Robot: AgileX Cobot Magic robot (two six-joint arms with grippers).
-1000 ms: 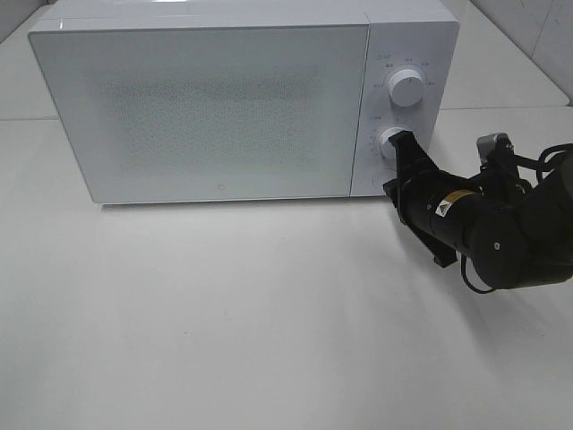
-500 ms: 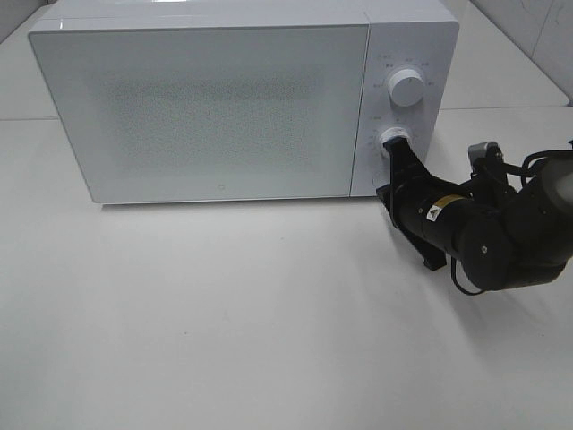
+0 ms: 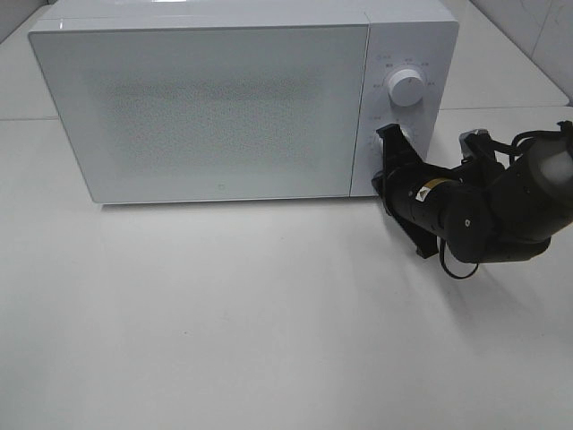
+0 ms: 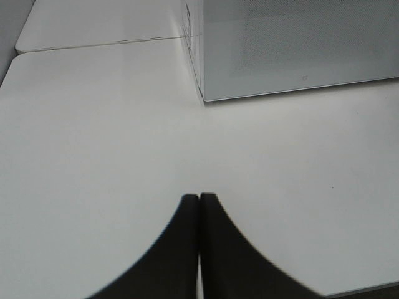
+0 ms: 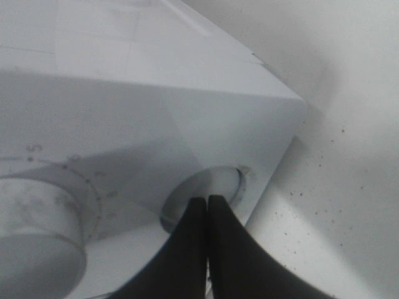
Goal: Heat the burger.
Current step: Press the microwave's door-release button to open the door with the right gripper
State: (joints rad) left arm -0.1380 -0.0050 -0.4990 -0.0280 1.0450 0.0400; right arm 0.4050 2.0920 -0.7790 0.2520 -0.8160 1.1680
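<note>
The burger is out of view. A white microwave (image 3: 215, 107) stands at the back of the table with its door closed. My right gripper (image 3: 381, 176) is shut, and its tips rest against the lower end of the microwave's control panel. In the right wrist view the shut fingertips (image 5: 207, 200) meet a round button (image 5: 218, 182) beside the lower dial (image 5: 37, 218). My left gripper (image 4: 199, 198) is shut on nothing and hovers over bare table, with the microwave's corner (image 4: 202, 93) ahead of it. The left arm does not show in the exterior high view.
The upper dial (image 3: 406, 87) sits above the right gripper; the lower dial is covered by it in the exterior high view. The right arm's black body (image 3: 483, 210) lies over the table to the right of the microwave. White table (image 3: 224, 313) stretches in front.
The right gripper has moved left and in toward the control panel, now covering the lower dial that showed before. The microwave door stays closed.
</note>
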